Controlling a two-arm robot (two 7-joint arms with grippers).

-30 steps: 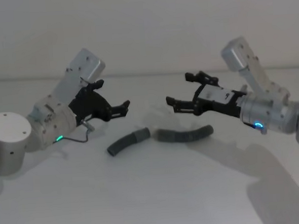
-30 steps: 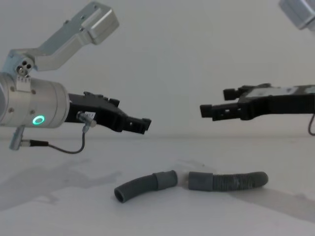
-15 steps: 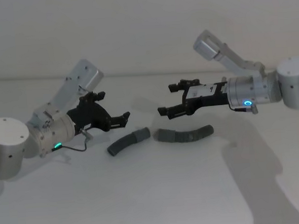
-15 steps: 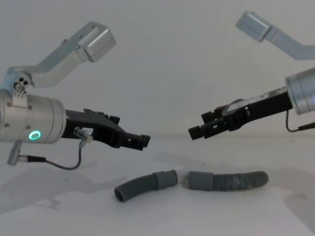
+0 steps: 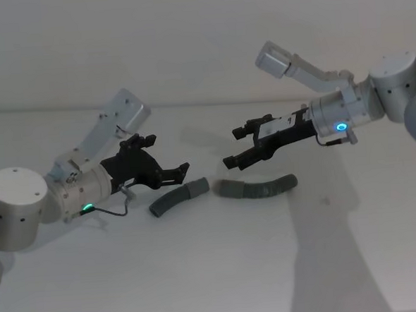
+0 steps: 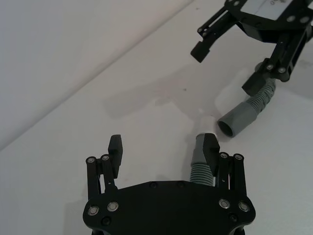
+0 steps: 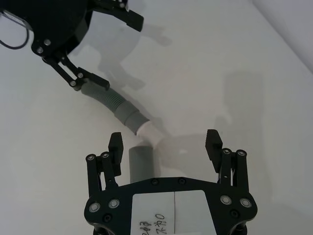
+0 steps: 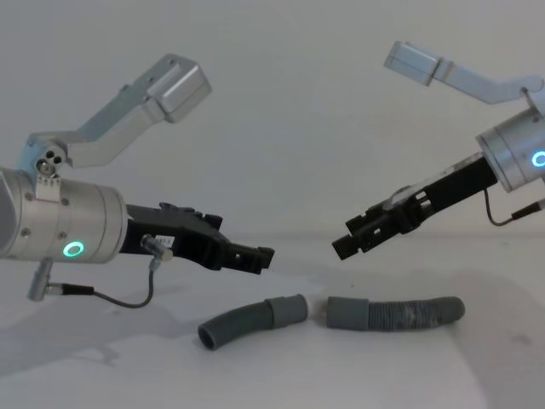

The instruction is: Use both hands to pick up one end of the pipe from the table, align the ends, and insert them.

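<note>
**Desk:** How far along are you?

**Me:** Barely started. The curved piece (image 5: 175, 197) and the longer piece (image 5: 263, 188) lie end to end on the bench (image 5: 201, 276). Their cuffs (image 8: 285, 308) face each other across a small gap. Nothing is lifted, aligned or inserted yet. My left tool (image 6: 161, 146) hangs just over the curved piece, jaws spread wide and empty. My right tool (image 7: 165, 139) hovers above the longer piece's cuff, equally wide.

**Desk:** Anything different from a second ago?

**Me:** Both tools have dropped closer to the hoses. The right one has swung inward and now tilts nose-down. The pieces themselves haven't moved.
</note>
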